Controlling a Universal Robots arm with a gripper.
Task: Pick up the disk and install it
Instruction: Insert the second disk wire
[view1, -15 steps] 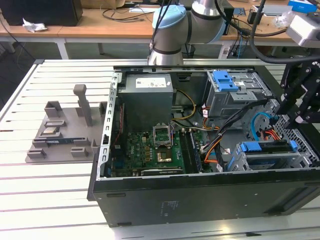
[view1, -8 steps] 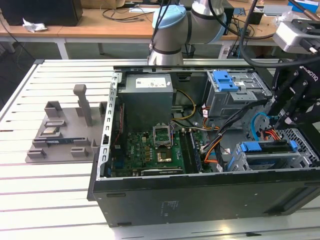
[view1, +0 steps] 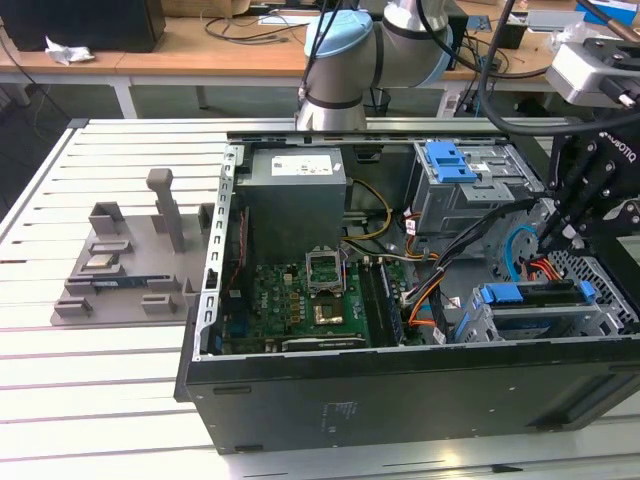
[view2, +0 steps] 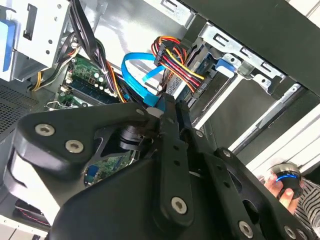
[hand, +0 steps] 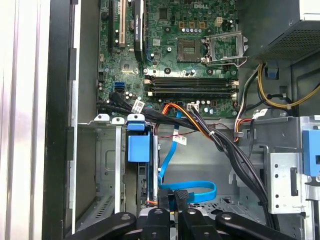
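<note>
The flat disk (view1: 535, 296) with its blue plastic frame sits in the metal cage (view1: 480, 325) — black gripper (view1: 556, 232) above, its fingers pressed together, grasping the end of the blue ribbon cable.

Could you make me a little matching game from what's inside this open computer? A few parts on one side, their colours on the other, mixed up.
Parts:
1. circuit board
2. flat ribbon cable
3. gripper
4. power supply box

Colours:
A. black
B. grey metal
C. green
D. bright blue

Pairs: 1-C, 2-D, 3-A, 4-B. The gripper sits down by the drive bay, close to the ribbon cable and the disk in its blue frame.
</note>
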